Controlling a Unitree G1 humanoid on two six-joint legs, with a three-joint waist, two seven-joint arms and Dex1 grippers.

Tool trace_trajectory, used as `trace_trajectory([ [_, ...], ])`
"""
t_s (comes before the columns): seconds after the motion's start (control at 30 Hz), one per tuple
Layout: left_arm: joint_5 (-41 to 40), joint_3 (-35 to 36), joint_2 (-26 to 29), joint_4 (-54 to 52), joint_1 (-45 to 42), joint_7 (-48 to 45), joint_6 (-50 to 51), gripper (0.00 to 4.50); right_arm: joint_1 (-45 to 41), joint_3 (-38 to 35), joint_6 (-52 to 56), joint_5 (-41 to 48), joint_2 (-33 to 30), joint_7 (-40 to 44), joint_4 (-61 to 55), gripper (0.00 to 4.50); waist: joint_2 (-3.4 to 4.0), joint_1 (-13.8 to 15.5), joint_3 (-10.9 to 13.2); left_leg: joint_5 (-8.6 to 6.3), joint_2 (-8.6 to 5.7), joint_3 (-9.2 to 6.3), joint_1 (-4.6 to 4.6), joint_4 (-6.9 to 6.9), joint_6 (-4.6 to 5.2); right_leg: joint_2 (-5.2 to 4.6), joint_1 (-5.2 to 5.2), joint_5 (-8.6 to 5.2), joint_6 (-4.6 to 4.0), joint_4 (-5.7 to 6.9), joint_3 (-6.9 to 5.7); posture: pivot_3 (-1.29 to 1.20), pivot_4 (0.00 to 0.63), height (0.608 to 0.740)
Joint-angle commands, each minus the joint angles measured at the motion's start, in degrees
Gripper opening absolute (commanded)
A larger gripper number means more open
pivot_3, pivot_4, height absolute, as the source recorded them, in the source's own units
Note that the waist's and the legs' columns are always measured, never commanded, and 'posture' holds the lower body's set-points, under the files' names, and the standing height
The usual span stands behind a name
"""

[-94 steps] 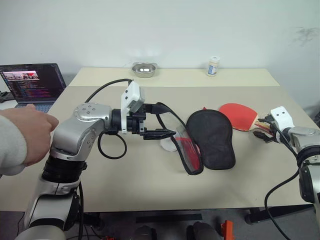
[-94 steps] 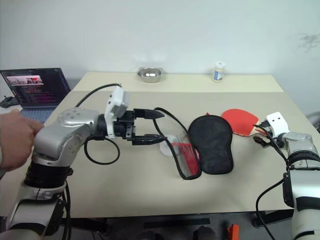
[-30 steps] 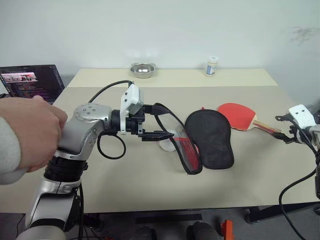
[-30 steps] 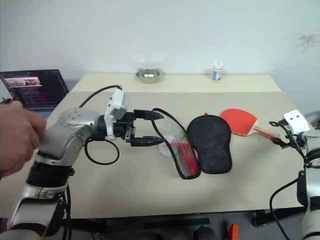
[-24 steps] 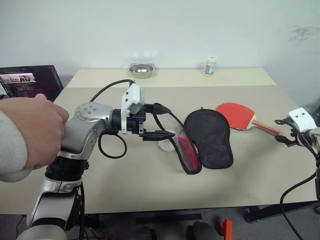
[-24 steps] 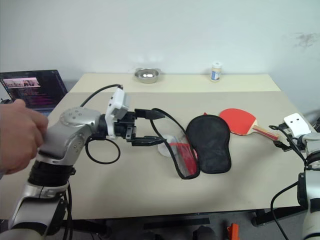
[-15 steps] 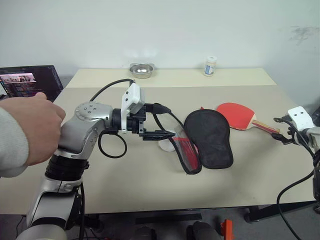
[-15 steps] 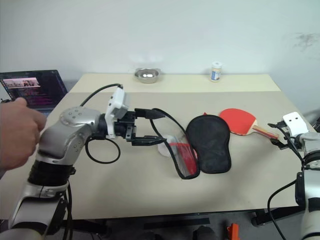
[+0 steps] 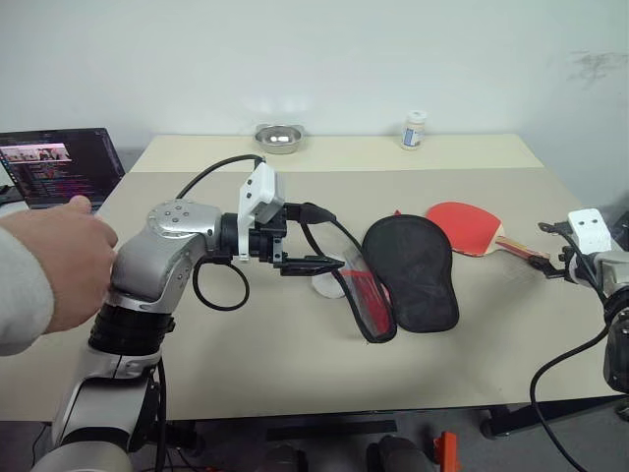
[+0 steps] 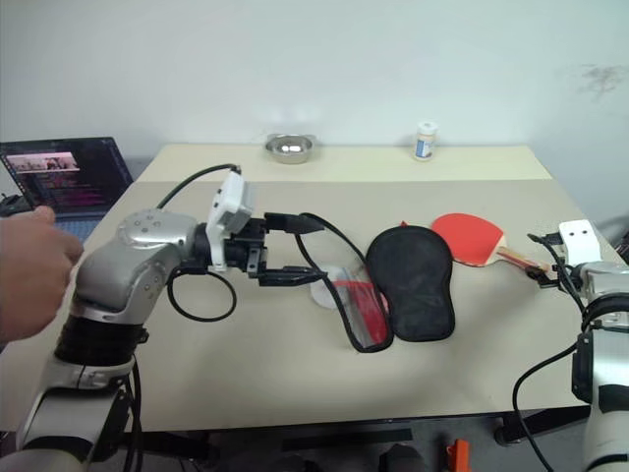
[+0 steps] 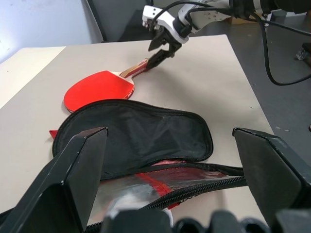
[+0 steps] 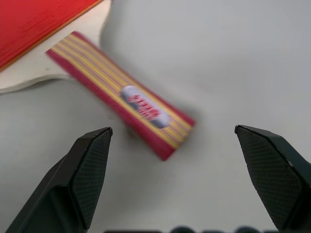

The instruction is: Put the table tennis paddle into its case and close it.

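The tabletop point(image 9: 295, 383) carried everything, and the case point(image 9: 413, 270) served as the landmark near its middle: a soft black pouch lying unzipped, its black fabric side up and its red-lined half splayed open toward the left tool. Being limp fabric, it probably would sag and fold if lifted by one edge, so the stiffer zip rim looked the best place to pinch it while the mouth was held wide. The table tennis paddle point(image 9: 470, 228) lay flat just beyond the case on the right tool's side, red rubber face up, blade near the case and handle pointing away from it. It looked light and rigid; the rubber face was likely grippy but easily marked, so the striped wooden handle point(image 12: 129, 108) seemed the sensible hold, taken across its narrow sides. The left tool point(image 9: 319, 239) hung just beside the case's open rim, jaws spread wide and holding nothing. The right tool point(image 11: 163, 45) stood at the handle's far end from the case, jaws equally wide and empty, the handle lying between and ahead of them, not yet touched
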Motion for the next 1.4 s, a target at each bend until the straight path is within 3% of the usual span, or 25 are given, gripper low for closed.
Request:
trace_trajectory([
  [0.03,0.4,0.8,0.6,0.7,-1.9,-0.7,-1.0,4.5,-1.1,-2.7,0.9,3.0,0.7,1.6,-0.9,4.45,0.0,0.0,0.0,0.0,0.0,0.0,0.0,0.0,0.0,0.0,0.0,0.0,0.0,0.0,0.0,0.0,0.15,0.74],
  [0.57,1.2,0.7,-0.2,1.7,-2.1,-1.1,-1.5,4.5,1.0,-3.1,2.3,3.3,1.3,0.5,-1.3,4.45,0.0,-0.1,0.0,0.0,0.0,0.01,0.0,0.0,0.0,0.0,0.0,0.0,0.0,0.0,0.0,0.0,0.15,0.74],
  [1.03,1.2,0.8,-0.5,2.6,-2.9,-1.3,-1.7,4.5,0.8,-2.3,5.0,5.7,3.5,12.7,-5.5,4.45,0.03,-1.3,0.0,0.0,0.04,0.04,0.08,-0.03,0.0,0.06,0.0,0.0,0.01,0.05,0.06,0.0,0.15,0.74],
  [1.2,1.0,1.1,-0.2,2.3,-2.6,-1.2,-1.5,4.5,3.3,-1.0,7.5,6.7,4.2,20.1,-11.8,4.45,0.03,-1.2,0.0,0.0,0.05,0.05,0.08,-0.02,0.0,0.07,0.0,0.0,0.01,0.05,0.06,0.0,0.15,0.74],
  [1.4,1.1,0.9,-0.4,2.6,-2.7,-1.1,-1.6,4.5,7.4,0.1,10.5,7.3,3.8,22.1,-19.1,4.45,0.04,-1.1,0.0,0.0,0.06,0.04,0.08,-0.02,0.0,0.06,0.0,0.0,0.01,0.05,0.05,0.0,0.15,0.74],
])
